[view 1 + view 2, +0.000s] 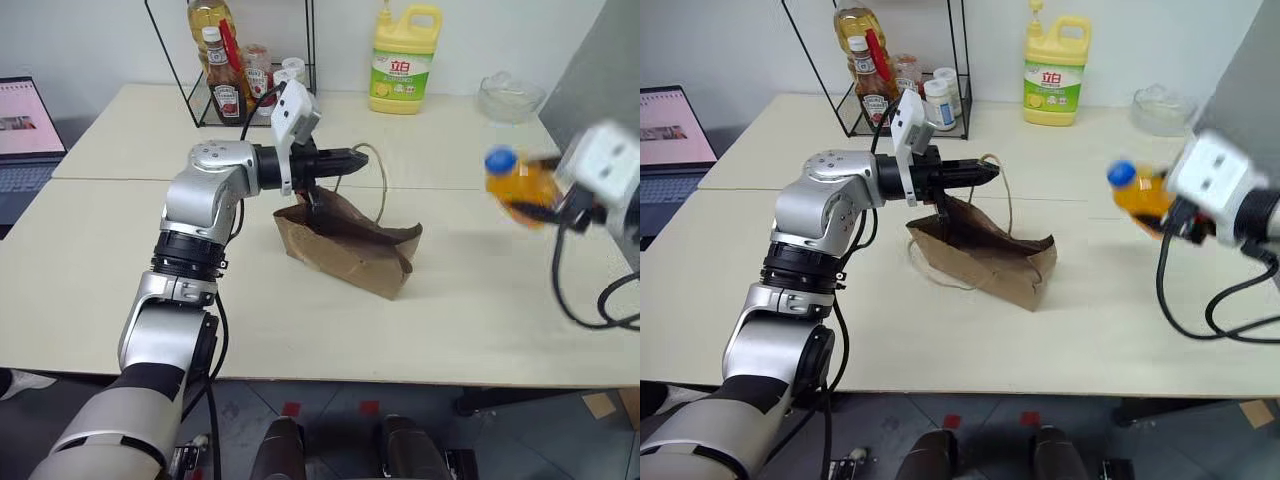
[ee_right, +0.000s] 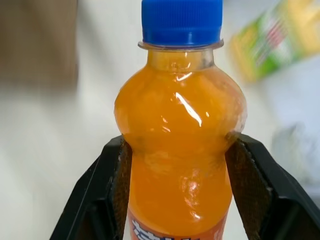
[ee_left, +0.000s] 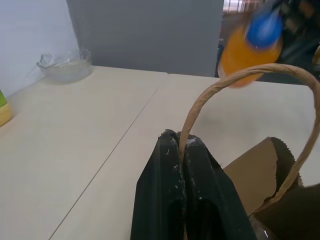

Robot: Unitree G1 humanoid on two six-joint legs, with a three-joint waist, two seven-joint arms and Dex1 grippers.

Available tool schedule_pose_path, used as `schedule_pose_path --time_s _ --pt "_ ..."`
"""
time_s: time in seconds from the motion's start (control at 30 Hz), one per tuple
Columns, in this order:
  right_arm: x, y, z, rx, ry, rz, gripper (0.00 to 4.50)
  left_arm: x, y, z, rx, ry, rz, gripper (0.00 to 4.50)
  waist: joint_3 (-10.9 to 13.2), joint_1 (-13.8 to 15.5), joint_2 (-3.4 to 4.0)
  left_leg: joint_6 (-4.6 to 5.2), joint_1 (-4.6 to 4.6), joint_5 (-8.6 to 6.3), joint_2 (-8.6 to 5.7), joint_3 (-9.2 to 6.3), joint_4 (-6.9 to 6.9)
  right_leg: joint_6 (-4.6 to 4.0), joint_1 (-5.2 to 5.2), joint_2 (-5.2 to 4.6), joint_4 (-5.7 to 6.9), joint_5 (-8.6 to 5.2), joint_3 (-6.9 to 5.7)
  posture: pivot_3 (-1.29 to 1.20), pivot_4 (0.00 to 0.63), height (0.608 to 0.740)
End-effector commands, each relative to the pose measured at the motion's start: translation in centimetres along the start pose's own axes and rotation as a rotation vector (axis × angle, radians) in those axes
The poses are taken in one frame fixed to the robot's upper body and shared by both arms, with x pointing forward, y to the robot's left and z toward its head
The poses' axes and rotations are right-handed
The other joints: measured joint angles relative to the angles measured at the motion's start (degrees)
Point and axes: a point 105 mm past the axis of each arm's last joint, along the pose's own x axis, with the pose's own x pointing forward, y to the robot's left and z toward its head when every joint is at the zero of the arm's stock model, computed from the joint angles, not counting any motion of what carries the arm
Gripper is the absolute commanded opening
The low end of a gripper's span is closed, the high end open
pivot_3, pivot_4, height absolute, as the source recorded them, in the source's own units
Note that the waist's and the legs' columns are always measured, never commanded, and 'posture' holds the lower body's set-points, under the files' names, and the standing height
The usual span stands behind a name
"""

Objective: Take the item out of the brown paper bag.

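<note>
A pale table carries the scene, with a laptop off its left edge and a black wire rack of sauce bottles at the back, beside a yellow detergent bottle and a clear glass bowl. Near the middle of the table sits the brown paper bag, creased and sagging, its mouth open upward. The left gripper points level across the bag's top with its two black fingers pinched together on one tan cord handle, which loops up over them. Well to the right of the bag and clear of the table surface, the right gripper clamps the item, a small bottle of orange drink with a blue cap, its fingers pressing the bottle's waist from both sides
</note>
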Motion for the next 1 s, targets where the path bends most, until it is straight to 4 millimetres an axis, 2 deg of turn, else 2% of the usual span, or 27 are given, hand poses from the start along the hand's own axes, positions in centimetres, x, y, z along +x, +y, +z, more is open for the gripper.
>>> schedule_pose_path --time_s 0.03,0.13,0.23,0.4,0.6,0.67,0.73,0.8,0.9,1.0 --pt "0.8 0.5 -2.0 -0.265 0.110 0.030 2.39 -0.1 0.0 1.6 0.048 -0.035 0.000 0.00 0.06 -0.41 0.11 -0.11 0.00 0.06 0.00 0.01 0.00 0.00 -0.02 0.01 0.01 0.00 0.02 0.00 0.150 0.740" --pt "2.5 2.4 -4.1 -0.374 0.177 0.121 2.39 -0.2 0.0 1.7 0.049 -0.034 0.002 0.00 0.07 -0.95 0.15 -0.18 0.02 0.10 0.01 0.03 -0.03 0.00 -0.03 0.02 0.01 0.00 0.05 0.00 0.150 0.740" --pt "3.8 3.7 -4.3 -0.412 0.175 0.171 2.38 -0.3 0.1 1.6 0.048 -0.032 0.007 0.00 0.07 -1.28 0.14 -0.19 0.02 0.11 0.01 0.04 -0.02 0.00 -0.03 0.02 0.01 0.00 0.07 0.00 0.150 0.740" --pt "4.7 5.7 -4.1 -0.379 0.145 0.243 2.38 -0.4 0.0 1.6 0.047 -0.032 0.010 0.00 0.05 -1.26 0.11 -0.20 0.03 0.12 0.01 0.03 0.01 0.00 0.02 0.01 0.01 0.00 0.04 0.00 0.150 0.740" --pt "4.4 5.9 -3.7 -0.352 0.132 0.242 4.47 -0.4 0.0 1.6 0.046 -0.032 0.013 0.00 0.05 -1.18 0.12 -0.20 0.07 0.12 0.00 0.04 0.01 -0.01 0.05 0.00 0.03 0.00 0.06 0.00 0.150 0.740" --pt "4.1 5.9 -3.3 -0.334 0.118 0.247 4.49 -0.3 0.0 1.6 0.045 -0.033 0.014 0.00 0.05 -1.07 0.12 -0.21 0.07 0.12 0.01 0.03 0.01 -0.01 0.06 0.00 0.03 0.00 0.04 0.00 0.150 0.740" --pt "3.5 5.7 -2.2 -0.285 0.076 0.237 4.49 -0.3 0.0 1.6 0.045 -0.034 0.015 0.00 0.06 -0.98 0.12 -0.21 0.07 0.12 0.01 0.03 0.01 -0.01 0.06 0.00 0.04 0.00 0.04 0.00 0.150 0.740" --pt "2.5 5.2 -0.3 -0.211 -0.003 0.212 4.49 -0.4 0.0 1.6 0.044 -0.035 0.020 0.00 0.06 -0.91 0.12 -0.21 0.07 0.12 0.00 0.03 0.01 -0.01 0.06 0.00 0.03 0.00 0.05 0.00 0.150 0.740" --pt "0.7 4.7 3.3 -0.011 -0.168 0.172 4.49 -0.5 0.2 1.5 0.039 -0.031 0.034 0.00 0.05 -0.95 0.12 -0.21 0.07 0.12 0.01 0.03 0.02 -0.01 0.07 0.01 0.07 0.00 0.05 0.00 0.150 0.740" --pt "-1.4 4.9 7.9 0.241 -0.412 0.178 4.49 -0.7 0.5 1.3 0.032 -0.026 0.049 0.00 0.05 -0.86 0.11 -0.21 0.08 0.12 0.02 -0.02 0.03 -0.01 0.12 0.01 0.08 0.00 0.00 0.00 0.150 0.740"
